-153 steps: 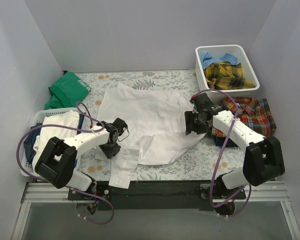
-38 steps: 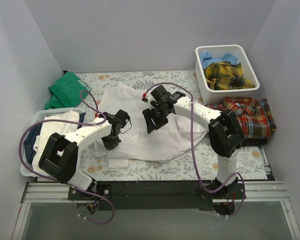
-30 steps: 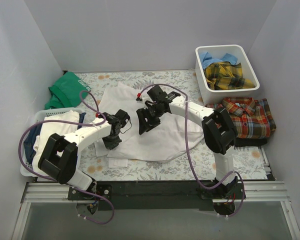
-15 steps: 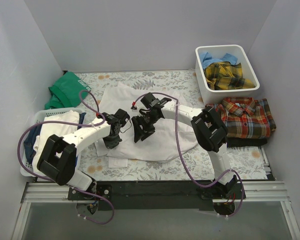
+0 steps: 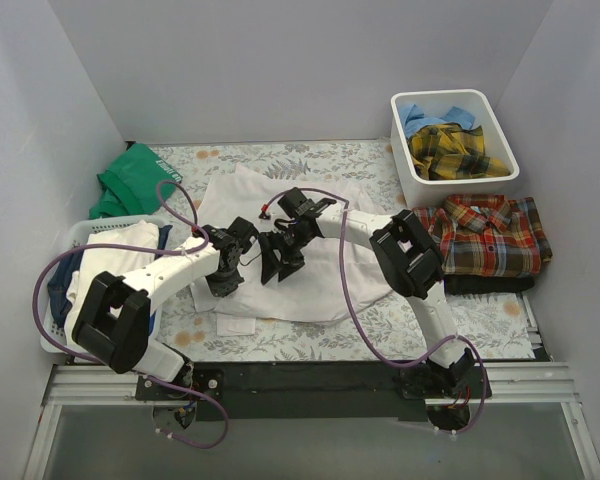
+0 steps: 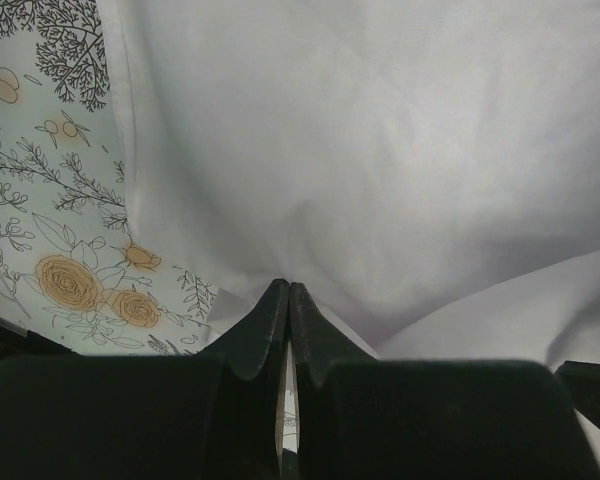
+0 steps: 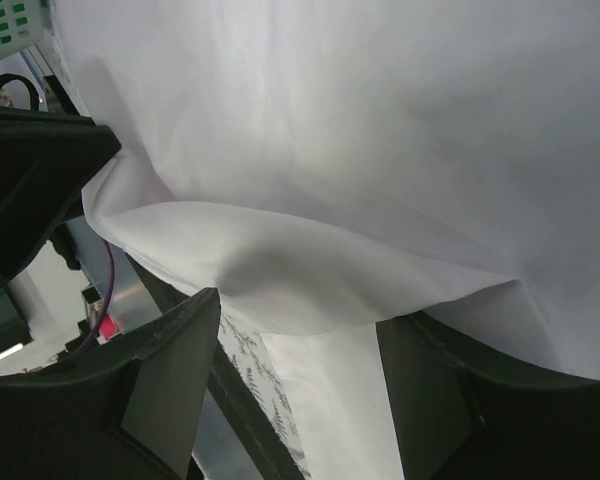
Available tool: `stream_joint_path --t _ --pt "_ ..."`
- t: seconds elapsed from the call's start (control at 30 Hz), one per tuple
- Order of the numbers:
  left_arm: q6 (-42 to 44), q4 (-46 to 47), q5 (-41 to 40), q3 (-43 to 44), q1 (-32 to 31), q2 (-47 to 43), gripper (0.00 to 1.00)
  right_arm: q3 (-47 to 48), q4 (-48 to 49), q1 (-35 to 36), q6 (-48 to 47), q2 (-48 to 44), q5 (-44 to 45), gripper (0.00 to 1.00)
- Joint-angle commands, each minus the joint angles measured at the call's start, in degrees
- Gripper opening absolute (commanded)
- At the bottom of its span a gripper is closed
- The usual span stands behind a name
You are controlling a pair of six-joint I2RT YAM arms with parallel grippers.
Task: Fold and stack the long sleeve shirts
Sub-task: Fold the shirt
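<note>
Top view: the left hand (image 5: pixel 222 285) and right hand (image 5: pixel 272 268) cover the white shirt's (image 5: pixel 315 285) left part, and their fingertips are too small to read.

Left wrist view: the fingers (image 6: pixel 270 310) meet at the shirt's edge. Whether cloth is nipped between them cannot be told.

Both wrist views cut the shirt off at top and right.

In the bin (image 5: pixel 442 96) at the bench's far right corner, the blue shirt (image 5: pixel 420 115) is mostly buried under the yellow shirt (image 5: pixel 455 150).
</note>
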Motion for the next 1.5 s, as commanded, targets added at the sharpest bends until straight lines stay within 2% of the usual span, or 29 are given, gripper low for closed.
stream_joint_path --t 0.0,0.07,0.1,0.17,0.2,0.23,0.37,0.43,0.63,0.87,0.93,1.17,1.33,1.47 --pt "0.2 0.6 -0.1 -0.1 0.2 -2.9 0.00 0.8 4.1 0.3 1.1 -1.0 0.0 0.67" --pt "0.2 0.4 -0.2 -0.1 0.1 -2.8 0.00 2.4 4.2 0.3 1.7 0.0 -0.8 0.56" --pt "0.2 0.4 -0.3 -0.1 0.2 -2.8 0.00 2.9 4.3 0.3 1.9 0.4 -1.7 0.42" --pt "0.3 0.6 -0.2 -0.2 0.2 -3.0 0.00 3.2 4.4 0.4 2.0 0.4 -1.8 0.26" --pt "0.4 0.5 -0.4 -0.1 0.2 -3.0 0.00 3.1 4.2 0.4 2.0 0.3 -1.6 0.09" --pt "0.4 0.5 -0.5 0.0 0.2 -2.9 0.00 2.8 4.1 0.3 1.9 -0.1 -1.2 0.02" --pt "0.4 0.7 -0.5 0.1 0.2 -2.7 0.00 -1.9 2.8 -0.1 0.4 -6.2 4.4 0.01" --pt "0.3 0.6 -0.7 0.2 0.2 -2.8 0.00 -5.7 0.3 -0.8 -1.5 -9.9 10.8 0.01" --pt "0.8 0.8 -1.1 0.2 0.2 -2.9 0.00 -17.5 -0.5 -5.0 -3.4 -32.7 29.8 0.01" --pt "1.6 1.0 -1.8 0.7 0.2 -1.8 0.00 -18.8 -2.7 -9.4 -6.6 -49.8 49.0 0.01" --pt "1.8 0.8 -2.1 1.0 0.2 -1.6 0.00 -17.7 -2.5 -10.5 -7.5 -53.1 53.4 0.01" --pt "0.3 -1.1 -4.4 1.5 0.3 -1.2 0.00 -11.9 0.2 -11.8 -10.5 -55.9 60.3 0.01" --pt "-0.3 -1.8 -5.4 1.5 0.6 -1.3 0.00 -14.0 4.6 -12.4 -11.0 -60.1 65.1 0.01" --pt "0.7 -2.3 -7.2 5.1 1.2 -0.2 0.00 -14.6 6.8 -12.7 -12.0 -61.1 66.8 0.01"
